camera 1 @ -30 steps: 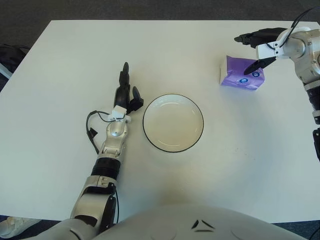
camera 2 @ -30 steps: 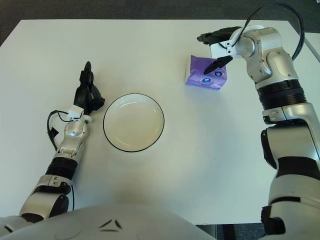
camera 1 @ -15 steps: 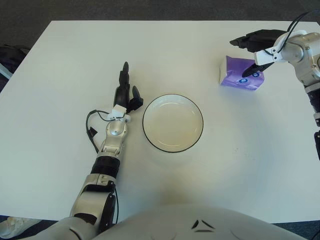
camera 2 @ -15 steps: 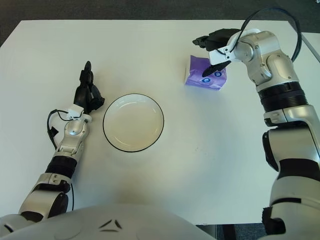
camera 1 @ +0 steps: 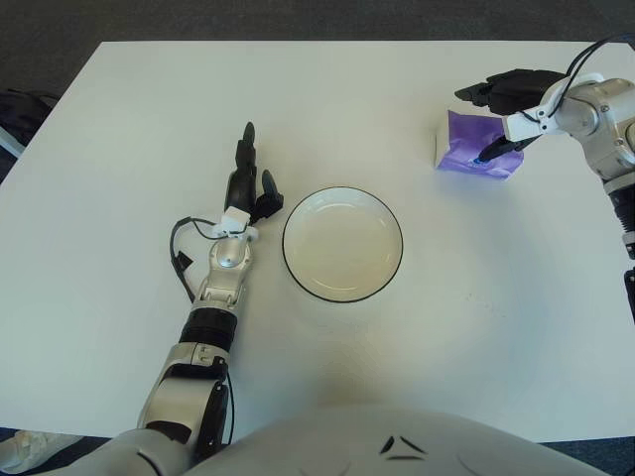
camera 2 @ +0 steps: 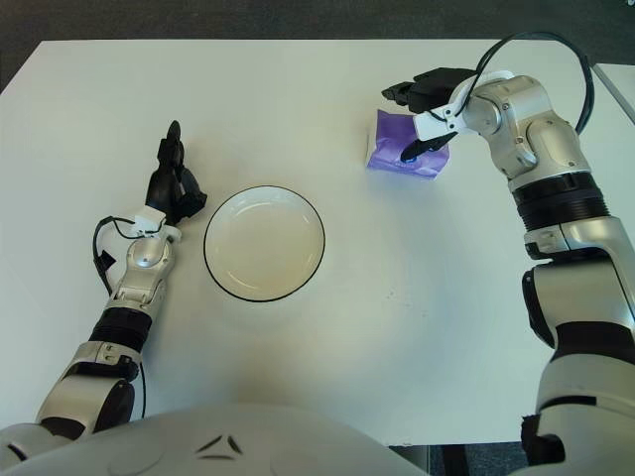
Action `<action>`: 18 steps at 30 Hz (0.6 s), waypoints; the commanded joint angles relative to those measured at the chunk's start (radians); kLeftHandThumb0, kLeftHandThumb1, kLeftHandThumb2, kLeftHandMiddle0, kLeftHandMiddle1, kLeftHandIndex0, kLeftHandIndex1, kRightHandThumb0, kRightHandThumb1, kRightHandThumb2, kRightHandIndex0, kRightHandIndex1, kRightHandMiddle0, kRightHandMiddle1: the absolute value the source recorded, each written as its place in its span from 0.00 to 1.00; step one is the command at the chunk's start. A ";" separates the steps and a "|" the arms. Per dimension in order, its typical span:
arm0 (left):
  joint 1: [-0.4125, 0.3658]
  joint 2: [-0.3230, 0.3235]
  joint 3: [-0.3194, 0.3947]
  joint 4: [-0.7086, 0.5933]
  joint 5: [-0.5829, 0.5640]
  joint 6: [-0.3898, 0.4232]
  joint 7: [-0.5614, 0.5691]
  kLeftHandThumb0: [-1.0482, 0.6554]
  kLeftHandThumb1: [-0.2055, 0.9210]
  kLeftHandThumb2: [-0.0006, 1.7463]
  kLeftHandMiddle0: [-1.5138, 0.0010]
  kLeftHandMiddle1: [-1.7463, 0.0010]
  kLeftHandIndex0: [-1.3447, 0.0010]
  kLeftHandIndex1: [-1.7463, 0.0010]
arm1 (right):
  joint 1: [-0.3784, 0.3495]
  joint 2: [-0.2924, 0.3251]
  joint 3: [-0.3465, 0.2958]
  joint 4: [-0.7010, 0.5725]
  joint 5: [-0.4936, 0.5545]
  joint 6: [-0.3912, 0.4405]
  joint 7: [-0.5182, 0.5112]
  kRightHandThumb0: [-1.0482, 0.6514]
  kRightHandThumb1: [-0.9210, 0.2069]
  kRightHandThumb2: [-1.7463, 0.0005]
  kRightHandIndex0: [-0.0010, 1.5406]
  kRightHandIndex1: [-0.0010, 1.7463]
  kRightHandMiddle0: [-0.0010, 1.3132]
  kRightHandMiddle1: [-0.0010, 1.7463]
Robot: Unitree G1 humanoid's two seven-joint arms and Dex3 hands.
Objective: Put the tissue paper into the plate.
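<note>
Purple tissue paper pack (camera 1: 474, 156) sat flat on the white worktop (camera 1: 119, 129), far right, well apart from the plate (camera 1: 342, 243). Right hand (camera 1: 503, 111) was over the pack's far right part: upper fingers (camera 1: 496, 87) spread and reaching past the pack's back edge, lower finger (camera 1: 494, 151) pointed down onto the top face near its right end, looked like touching it. Fingers were apart, not clamped on the pack. Versus a second earlier, the hand had shifted a bit leftward and lower across the pack, lower finger now further in over the purple face; pack itself hadn't moved. Plate, white with dark rim, sat empty mid-worktop, same spot as before. Left hand (camera 1: 249, 178) showed just left of the plate, fingers relaxed and pointing away from the robot, holding nothing, unchanged; a black cable (camera 1: 183, 260) looped beside its wrist. Bare worktop lay between pack and plate.
</note>
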 commanded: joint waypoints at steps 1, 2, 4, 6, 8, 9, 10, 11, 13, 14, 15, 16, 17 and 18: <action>0.098 0.002 0.000 0.109 0.010 -0.005 -0.010 0.17 1.00 0.62 1.00 1.00 1.00 0.96 | 0.022 0.010 0.016 0.016 -0.021 0.005 -0.018 0.00 0.00 0.80 0.00 0.00 0.00 0.00; 0.097 0.002 0.001 0.110 0.009 -0.006 -0.011 0.17 1.00 0.62 1.00 1.00 1.00 0.96 | 0.025 0.014 0.020 0.021 -0.025 0.009 -0.022 0.00 0.00 0.80 0.00 0.00 0.00 0.00; 0.096 0.003 0.001 0.113 0.010 -0.008 -0.010 0.17 1.00 0.62 1.00 1.00 1.00 0.96 | 0.031 0.024 0.028 0.036 -0.035 0.017 -0.039 0.00 0.00 0.80 0.00 0.00 0.00 0.00; 0.095 0.005 0.001 0.116 0.011 -0.009 -0.010 0.17 1.00 0.62 1.00 1.00 1.00 0.96 | 0.034 0.033 0.034 0.049 -0.045 0.023 -0.053 0.00 0.00 0.81 0.00 0.00 0.00 0.00; 0.094 0.008 0.001 0.119 0.014 -0.011 -0.009 0.17 1.00 0.62 1.00 1.00 1.00 0.96 | 0.037 0.044 0.043 0.070 -0.057 0.030 -0.074 0.00 0.00 0.81 0.00 0.00 0.00 0.00; 0.095 0.009 0.001 0.119 0.015 -0.013 -0.007 0.16 1.00 0.62 1.00 1.00 1.00 0.96 | 0.038 0.050 0.048 0.083 -0.063 0.033 -0.086 0.00 0.00 0.82 0.00 0.00 0.00 0.00; 0.096 0.010 0.001 0.118 0.017 -0.014 -0.005 0.16 1.00 0.62 1.00 1.00 1.00 0.96 | 0.039 0.056 0.054 0.095 -0.068 0.037 -0.096 0.00 0.00 0.82 0.00 0.00 0.00 0.00; 0.097 0.011 0.001 0.117 0.018 -0.015 -0.003 0.16 1.00 0.62 1.00 1.00 1.00 0.96 | 0.039 0.060 0.058 0.103 -0.070 0.040 -0.102 0.00 0.00 0.82 0.00 0.00 0.00 0.00; 0.099 0.012 0.001 0.114 0.021 -0.014 -0.001 0.16 1.00 0.63 1.00 1.00 1.00 0.96 | 0.038 0.070 0.067 0.127 -0.077 0.046 -0.114 0.00 0.00 0.83 0.00 0.00 0.00 0.00; 0.099 0.013 0.001 0.114 0.021 -0.014 0.000 0.16 1.00 0.63 1.00 1.00 1.00 0.96 | 0.037 0.073 0.070 0.135 -0.079 0.046 -0.118 0.00 0.00 0.83 0.00 0.00 0.00 0.00; 0.100 0.013 0.001 0.113 0.021 -0.013 0.000 0.16 1.00 0.63 1.00 1.00 1.00 0.96 | 0.035 0.077 0.074 0.145 -0.082 0.048 -0.122 0.00 0.00 0.83 0.00 0.00 0.00 0.00; 0.100 0.014 0.001 0.113 0.021 -0.014 0.000 0.16 1.00 0.63 0.99 1.00 1.00 0.95 | 0.033 0.081 0.079 0.157 -0.085 0.049 -0.126 0.00 0.00 0.83 0.00 0.00 0.00 0.00; 0.100 0.015 0.001 0.113 0.021 -0.014 0.000 0.16 1.00 0.63 0.99 1.00 1.00 0.95 | 0.031 0.084 0.084 0.166 -0.087 0.049 -0.129 0.00 0.00 0.83 0.00 0.00 0.00 0.00; 0.101 0.015 0.002 0.114 0.021 -0.015 0.001 0.16 1.00 0.63 0.99 1.00 1.00 0.95 | 0.027 0.088 0.090 0.178 -0.090 0.048 -0.131 0.00 0.00 0.83 0.00 0.00 0.00 0.00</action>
